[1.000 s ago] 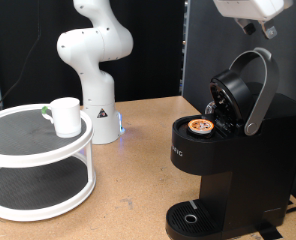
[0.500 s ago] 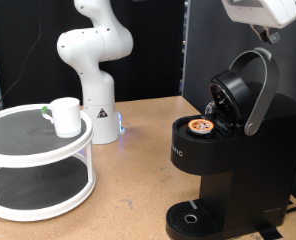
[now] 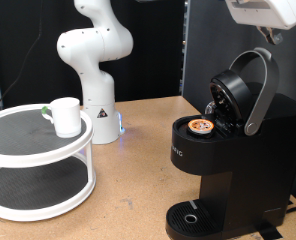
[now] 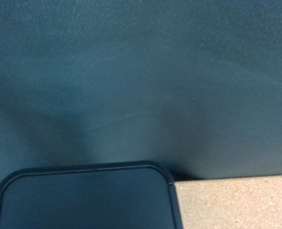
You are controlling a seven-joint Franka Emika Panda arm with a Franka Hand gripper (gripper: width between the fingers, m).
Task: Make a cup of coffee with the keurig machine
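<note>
The black keurig machine (image 3: pixel 223 170) stands at the exterior view's right with its lid (image 3: pixel 238 92) raised and its silver handle up. A small pod with an orange-brown top (image 3: pixel 199 126) sits in the open chamber. The round drip tray (image 3: pixel 191 217) at its base holds nothing. The white cup (image 3: pixel 65 115) stands on the top tier of a round white two-tier stand (image 3: pixel 38 160) at the exterior view's left. A white part of the hand (image 3: pixel 263 12) shows at the exterior view's top right, above the machine; a dark finger tip pokes out beneath it. The wrist view shows no fingers.
The white robot arm's base (image 3: pixel 93 70) stands behind the stand. A dark panel (image 3: pixel 203 50) rises behind the machine. The wrist view shows a dark teal surface (image 4: pixel 141 86), a dark rounded box corner (image 4: pixel 84 198) and a strip of speckled tabletop (image 4: pixel 234 202).
The white hand at the exterior view's top right has shifted slightly right and down. Cup, pod and machine lid have not moved.
</note>
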